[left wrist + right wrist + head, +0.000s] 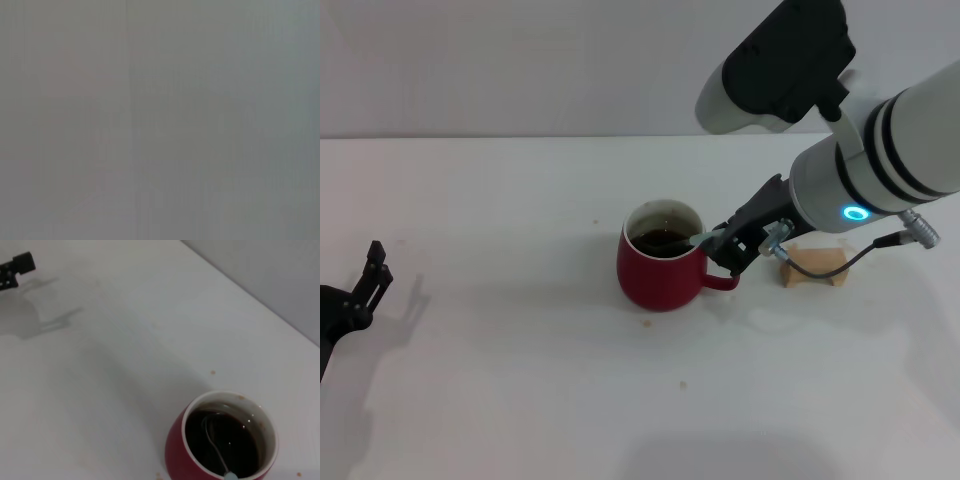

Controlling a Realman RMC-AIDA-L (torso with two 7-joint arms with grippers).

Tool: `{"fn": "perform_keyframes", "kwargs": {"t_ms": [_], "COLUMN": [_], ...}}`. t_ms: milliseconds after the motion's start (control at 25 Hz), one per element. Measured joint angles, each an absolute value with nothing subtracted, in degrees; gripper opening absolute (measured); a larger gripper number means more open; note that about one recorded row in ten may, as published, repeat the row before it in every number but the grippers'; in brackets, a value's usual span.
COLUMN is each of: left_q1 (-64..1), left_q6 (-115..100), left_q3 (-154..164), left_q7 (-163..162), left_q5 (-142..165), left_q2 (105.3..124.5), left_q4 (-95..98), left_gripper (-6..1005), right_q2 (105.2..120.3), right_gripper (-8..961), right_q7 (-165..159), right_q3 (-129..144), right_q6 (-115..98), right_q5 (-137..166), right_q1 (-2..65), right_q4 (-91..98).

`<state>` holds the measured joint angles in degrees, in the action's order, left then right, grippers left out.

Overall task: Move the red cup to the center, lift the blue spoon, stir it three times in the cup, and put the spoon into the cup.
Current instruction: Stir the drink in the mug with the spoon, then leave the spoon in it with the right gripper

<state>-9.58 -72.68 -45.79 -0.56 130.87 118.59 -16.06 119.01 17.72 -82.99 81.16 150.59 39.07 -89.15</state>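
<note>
The red cup [660, 262] stands near the middle of the white table, handle toward the right, with dark liquid inside. The blue spoon [698, 239] leans over the cup's right rim, its bowl down in the liquid. My right gripper [728, 243] is just right of the rim and is shut on the spoon's pale handle. In the right wrist view the cup [182, 452] shows from above, with the spoon [216, 445] sunk in the dark liquid. My left gripper [375, 270] is parked at the far left of the table.
A tan wooden block [814, 265] lies right of the cup, under my right arm. Small crumbs dot the table [520, 380] around the cup. The left wrist view shows only plain grey.
</note>
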Motion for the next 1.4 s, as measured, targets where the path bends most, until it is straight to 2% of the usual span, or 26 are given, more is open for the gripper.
{"fn": "perform_keyframes", "kwargs": {"t_ms": [640, 1400], "left_q1": [-9.40, -9.48], "left_q6": [-72.97, -72.95], "left_q3": [-45.79, -45.79], "left_q7": [-0.54, -0.18], "left_q5": [130.86, 130.87], "left_q2": [118.56, 118.56], "left_q4": [-15.70, -15.55], "left_gripper": [858, 858], "right_q2": [118.92, 118.76], "right_gripper": [131, 131], "right_q7": [18.07, 18.11], "right_q3": [-82.85, -84.33], "right_q6": [77.20, 79.23], "right_q5": [150.75, 150.99], "right_q1": [40.98, 40.21], "right_q4": [-84.30, -84.73]}}
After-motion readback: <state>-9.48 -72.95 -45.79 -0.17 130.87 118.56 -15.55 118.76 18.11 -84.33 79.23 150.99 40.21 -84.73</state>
